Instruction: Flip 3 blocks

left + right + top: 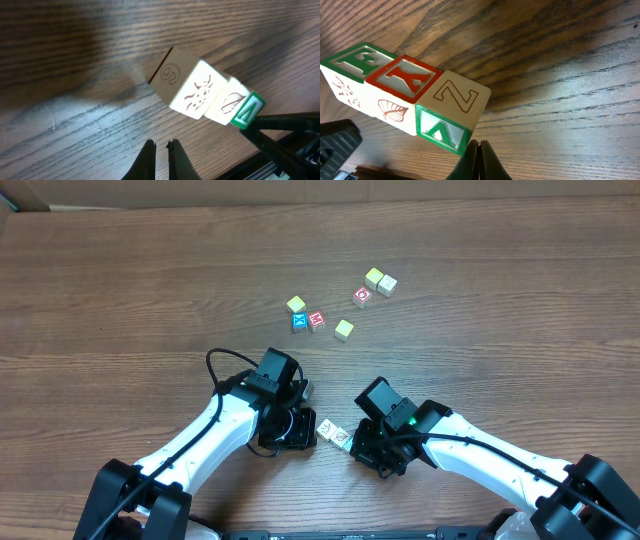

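Wood-grain tabletop [120, 280] is carrying the three blocks [334, 434] in a touching row between my arms, well apart from the spare cubes [345, 329]. My left gripper [161, 146] and right gripper [478, 147] are both sitting pinched shut, gripping nothing (right one just beside the Z end). I am judging the flipping as not yet begun; the next move is calling for one gripper opening to straddle an end block.
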Controlling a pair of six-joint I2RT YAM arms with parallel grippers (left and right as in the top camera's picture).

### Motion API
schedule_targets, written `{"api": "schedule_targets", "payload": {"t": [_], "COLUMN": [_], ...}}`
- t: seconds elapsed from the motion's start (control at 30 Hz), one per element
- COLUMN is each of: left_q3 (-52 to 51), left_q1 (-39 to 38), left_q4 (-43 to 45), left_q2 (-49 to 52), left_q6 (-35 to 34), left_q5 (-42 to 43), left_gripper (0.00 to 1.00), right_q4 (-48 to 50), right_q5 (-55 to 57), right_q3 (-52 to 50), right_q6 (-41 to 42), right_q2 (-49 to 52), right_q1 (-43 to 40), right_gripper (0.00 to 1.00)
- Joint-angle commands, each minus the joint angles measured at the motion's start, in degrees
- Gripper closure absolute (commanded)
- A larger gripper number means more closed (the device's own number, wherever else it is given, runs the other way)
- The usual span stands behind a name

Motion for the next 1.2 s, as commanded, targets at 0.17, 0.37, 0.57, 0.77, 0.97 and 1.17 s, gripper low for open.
{"api": "schedule_targets", "payload": {"t": [0.17, 0.37, 0.57, 0.77, 0.97, 1.17], "left_q3": [-3.15, -3.72, -3.8, -3.82, -3.82, -3.82], "left_q1": [-0.22, -0.22, -0.22, -0.22, -0.98, -2.64], "left_q4": [3.76, 5.9, 7.19, 7.78, 7.82, 8.92], "left_q2": [-0.39, -0.39, 0.26, 0.26, 0.26, 0.26], "left_q6": [-2.47, -3.19, -3.26, -3.39, -3.96, -5.01], "left_q5": [0.92, 0.87, 0.87, 0.85, -0.57, -0.66], "left_gripper": [0.96, 0.96, 0.96, 0.96, 0.96, 0.96], "right_q4": [0.22, 0.0, -3.19, -3.26, -2.99, -2.99], "right_q5": [0.55, 0.55, 1.84, 3.41, 4.59, 4.68], "right_q3": [-0.04, -0.04, -0.04, -0.04, -0.04, -0.04], "right_q6": [0.24, 0.26, 3.08, 3.06, 3.06, 3.04], "right_q2": [0.33, 0.33, 0.33, 0.33, 0.33, 0.33], "right_q1": [0.28, 0.28, 0.28, 0.28, 0.28, 0.28], "right_gripper": [0.96, 0.96, 0.96, 0.96, 0.96, 0.96]}}
